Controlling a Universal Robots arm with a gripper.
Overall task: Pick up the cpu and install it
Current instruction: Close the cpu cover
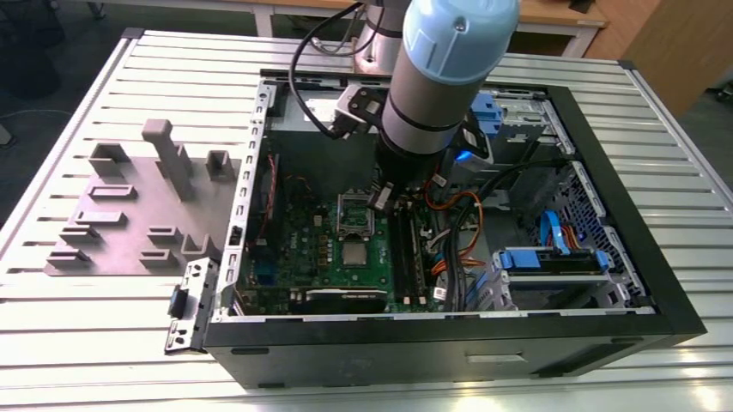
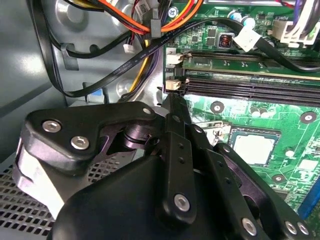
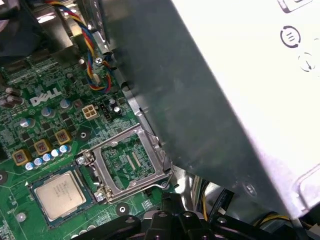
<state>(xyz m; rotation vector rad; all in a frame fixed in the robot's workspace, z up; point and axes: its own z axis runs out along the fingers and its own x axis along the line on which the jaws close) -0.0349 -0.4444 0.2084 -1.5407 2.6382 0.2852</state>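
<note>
Your black gripper [image 2: 171, 107] hangs inside the open black computer case [image 1: 458, 348], low over the flat green motherboard [image 1: 300, 257]. The gripper is clenched shut. I see no chip in it.

The cpu, a small flat square chip with a silvery-grey top [image 3: 60, 195], lies flat on the board in a dark square seat. It is just beside the silver metal socket bracket [image 3: 127, 162], which is swung open. In the second wrist view the gripper's end is near the ends of the long black memory slots [image 2: 250, 90]. The cpu is apart from it, off to one side.

I think the work here is about the chip and its seat. To do it well, go slowly. Keep the gripper straight over the chip. Take the chip by its edges and keep it flat, so its corners match the seat. Do not push hard, because I think the tiny pins below could bend. Mind the bundle of black and coloured wires [image 2: 125, 60] close by, so nothing catches. Keep off the open bracket too.
</note>
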